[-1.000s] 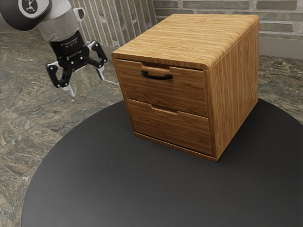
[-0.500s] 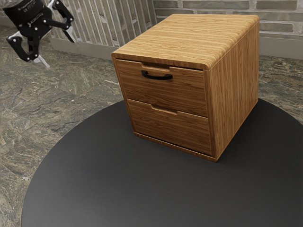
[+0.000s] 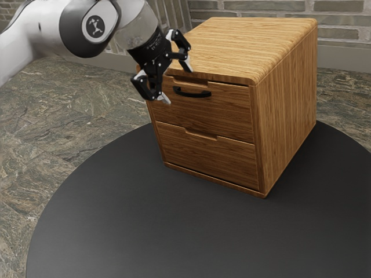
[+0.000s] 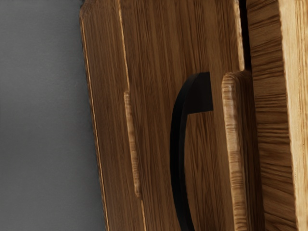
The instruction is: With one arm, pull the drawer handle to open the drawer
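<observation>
Stone floor (image 3: 58, 133) & brick wall behind; round black surface (image 3: 174, 231) fills the lower frame. Fingers (image 3: 155, 91) spread wide, gripping nothing, upper centre-left of exterior view, just beside the left end of the black handle (image 3: 192, 93); can't tell if they touch it. Handle sits on the top drawer (image 3: 226, 113), front flush w/ the wooden cabinet (image 3: 261, 52), which stands centre-right on the surface. Arm (image 3: 35, 29) enters from upper left. Wrist view has the handle close up, bowing off the drawer front.

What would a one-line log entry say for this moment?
phase: pre-grasp | gripper: open, near handle, not gripping | top drawer: shut
</observation>
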### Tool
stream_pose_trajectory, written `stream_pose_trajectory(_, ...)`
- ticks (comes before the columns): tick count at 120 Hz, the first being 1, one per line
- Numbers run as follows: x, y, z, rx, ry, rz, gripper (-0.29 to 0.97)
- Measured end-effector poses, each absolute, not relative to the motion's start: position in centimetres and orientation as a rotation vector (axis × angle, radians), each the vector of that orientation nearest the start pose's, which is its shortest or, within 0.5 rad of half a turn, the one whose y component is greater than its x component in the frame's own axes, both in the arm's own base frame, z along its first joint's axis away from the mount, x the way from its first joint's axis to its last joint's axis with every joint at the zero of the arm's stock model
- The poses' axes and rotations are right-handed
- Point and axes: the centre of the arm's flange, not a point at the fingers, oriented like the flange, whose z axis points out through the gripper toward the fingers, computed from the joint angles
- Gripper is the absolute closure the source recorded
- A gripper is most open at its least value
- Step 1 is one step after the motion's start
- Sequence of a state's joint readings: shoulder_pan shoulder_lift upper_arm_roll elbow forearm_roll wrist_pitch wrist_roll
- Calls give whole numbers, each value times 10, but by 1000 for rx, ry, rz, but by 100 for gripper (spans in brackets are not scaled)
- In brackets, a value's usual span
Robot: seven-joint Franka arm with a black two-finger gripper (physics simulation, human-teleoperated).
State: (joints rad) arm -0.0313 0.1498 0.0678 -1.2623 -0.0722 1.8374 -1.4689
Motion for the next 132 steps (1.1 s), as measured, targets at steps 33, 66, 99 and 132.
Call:
stream_pose_trajectory(33,572,27,717,-2413,-2484,-584,4)
stream_pose_trajectory(66,575,9,696,-2424,-2502,-739,8)
stream_pose_trajectory(99,578,15,680,-2381,-2549,-751,13)
stream_pose_trajectory(132,584,16,666,-2387,-2542,-764,17)
